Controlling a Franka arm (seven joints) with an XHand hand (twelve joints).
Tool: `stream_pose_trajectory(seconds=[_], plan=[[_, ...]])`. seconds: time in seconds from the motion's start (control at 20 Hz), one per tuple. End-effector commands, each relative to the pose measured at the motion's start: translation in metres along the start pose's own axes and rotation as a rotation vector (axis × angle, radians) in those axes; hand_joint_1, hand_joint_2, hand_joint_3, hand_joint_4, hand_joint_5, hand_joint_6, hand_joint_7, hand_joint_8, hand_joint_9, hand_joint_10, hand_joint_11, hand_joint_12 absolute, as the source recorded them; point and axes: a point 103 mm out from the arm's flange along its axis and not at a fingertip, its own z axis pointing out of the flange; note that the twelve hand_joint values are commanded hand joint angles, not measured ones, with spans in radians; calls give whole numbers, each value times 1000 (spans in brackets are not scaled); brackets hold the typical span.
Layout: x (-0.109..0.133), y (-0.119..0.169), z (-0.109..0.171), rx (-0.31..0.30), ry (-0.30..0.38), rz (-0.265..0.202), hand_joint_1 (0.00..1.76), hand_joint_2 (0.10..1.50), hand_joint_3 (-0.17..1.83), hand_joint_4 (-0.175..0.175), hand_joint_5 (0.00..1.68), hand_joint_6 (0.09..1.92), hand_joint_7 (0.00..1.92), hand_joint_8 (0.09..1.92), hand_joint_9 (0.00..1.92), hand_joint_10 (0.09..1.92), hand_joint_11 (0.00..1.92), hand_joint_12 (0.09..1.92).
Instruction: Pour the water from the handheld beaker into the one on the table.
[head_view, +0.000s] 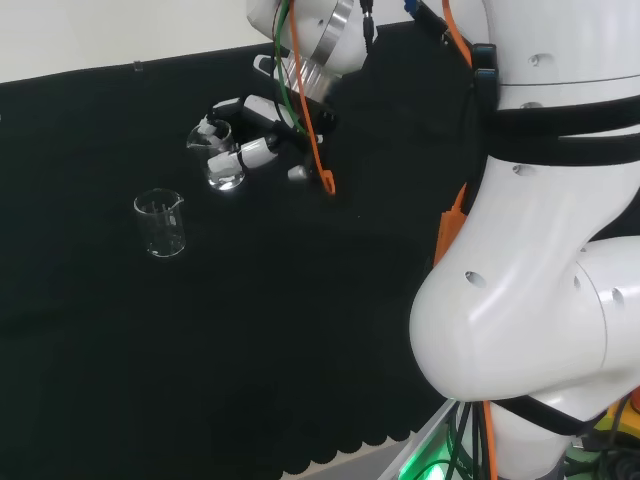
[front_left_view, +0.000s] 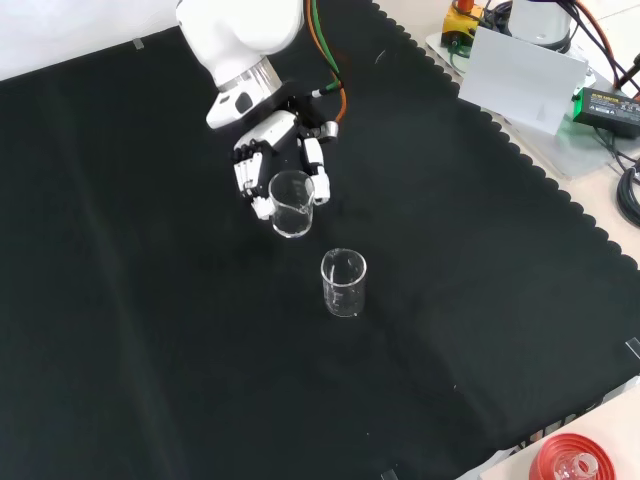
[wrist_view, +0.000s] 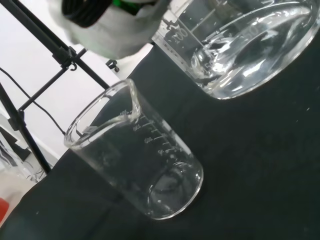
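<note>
Hand (front_left_view: 262, 160) around beaker (front_left_view: 291, 203), above table beaker (front_left_view: 344, 283)

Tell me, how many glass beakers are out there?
2: one beaker held in the hand above the cloth, one standing beaker just in front of it in the front view.

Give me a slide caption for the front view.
The hand, fingers curled round a beaker, holds it above the cloth beside a second beaker.

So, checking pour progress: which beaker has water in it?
The held beaker in the hand; the beaker on the cloth looks empty.
</note>
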Motion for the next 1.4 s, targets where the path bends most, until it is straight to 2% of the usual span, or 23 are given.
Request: stream_pose_trajectory(seconds=[0.05, 0.2, 0.5, 0.85, 1.15, 1.4], plan=[[2, -9, -9, 8, -44, 11, 1294, 1063, -175, -70, 1161, 704, 1431, 380, 1331, 875, 1070, 895], [6, -9, -10, 15, -76, 19, 1294, 1063, -175, -71, 1160, 703, 1431, 380, 1333, 875, 1070, 894], [15, -12, -13, 35, -188, 33, 1295, 1063, -175, -75, 1159, 704, 1432, 381, 1340, 874, 1072, 893], [30, -12, -11, 62, -303, 79, 1296, 1063, -175, -80, 1157, 704, 1433, 383, 1352, 877, 1081, 889], [43, -7, -2, 100, -353, 106, 1296, 1063, -175, -84, 1157, 703, 1433, 386, 1366, 880, 1087, 885], [52, -2, 7, 123, -385, 109, 1297, 1063, -175, -88, 1157, 699, 1432, 392, 1371, 881, 1091, 882]])
